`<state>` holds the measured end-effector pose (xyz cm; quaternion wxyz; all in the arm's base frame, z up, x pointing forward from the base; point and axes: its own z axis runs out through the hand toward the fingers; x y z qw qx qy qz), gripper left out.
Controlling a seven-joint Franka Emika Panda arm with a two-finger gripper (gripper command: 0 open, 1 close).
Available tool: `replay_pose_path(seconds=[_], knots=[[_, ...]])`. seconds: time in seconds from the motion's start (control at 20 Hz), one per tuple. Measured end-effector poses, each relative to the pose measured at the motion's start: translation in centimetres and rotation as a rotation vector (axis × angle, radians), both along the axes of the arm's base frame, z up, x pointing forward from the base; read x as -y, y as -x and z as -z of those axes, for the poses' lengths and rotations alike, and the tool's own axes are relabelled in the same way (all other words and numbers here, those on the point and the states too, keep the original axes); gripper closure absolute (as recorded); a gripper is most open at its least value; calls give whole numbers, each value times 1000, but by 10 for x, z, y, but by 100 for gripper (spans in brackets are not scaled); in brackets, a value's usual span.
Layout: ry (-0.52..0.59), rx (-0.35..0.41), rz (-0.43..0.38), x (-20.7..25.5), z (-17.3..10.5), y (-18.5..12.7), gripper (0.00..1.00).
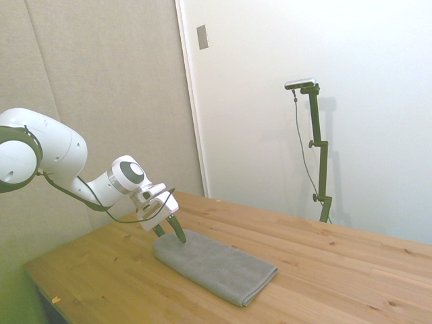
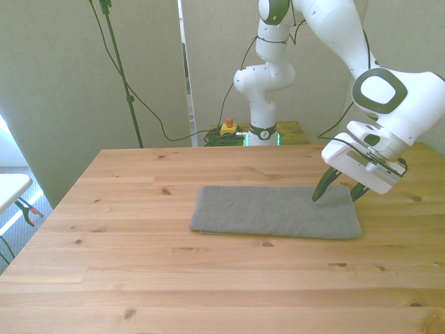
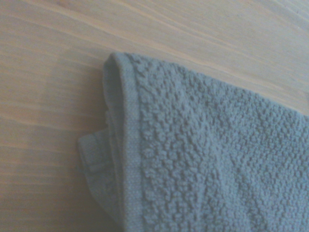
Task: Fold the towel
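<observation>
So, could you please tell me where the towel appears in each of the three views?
Side view: the towel lies at lower centre, under the gripper.
Front view: centre, gripper at its right end.
Wrist view: a hemmed corner fills the frame.
Shared landmark: the wooden table.

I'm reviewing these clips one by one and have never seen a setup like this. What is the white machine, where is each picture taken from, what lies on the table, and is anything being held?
The white machine is a robot arm ending in a two-finger gripper. One picture looks from beside the wooden table, one from across it facing the robot, and the close, blurry one comes from a camera on the wrist. On the table lies a grey towel, already in flat layers; the wrist view shows its hemmed corner with a lower layer peeking out beneath. The gripper is open, tilted, with its fingers down at the towel's end on the front view's right. Nothing is lifted or held yet.
</observation>
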<state>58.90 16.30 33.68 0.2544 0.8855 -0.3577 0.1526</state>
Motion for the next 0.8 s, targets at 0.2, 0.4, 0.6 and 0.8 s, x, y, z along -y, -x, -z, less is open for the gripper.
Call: replay_pose_path(seconds=[0.2,0.4,0.6,0.8], knots=[[-12,7,-7,1,2,1,100],[-26,15,-12,5,3,7,100],[-44,39,-11,10,-12,16,100],[-88,77,9,25,-39,24,100]])
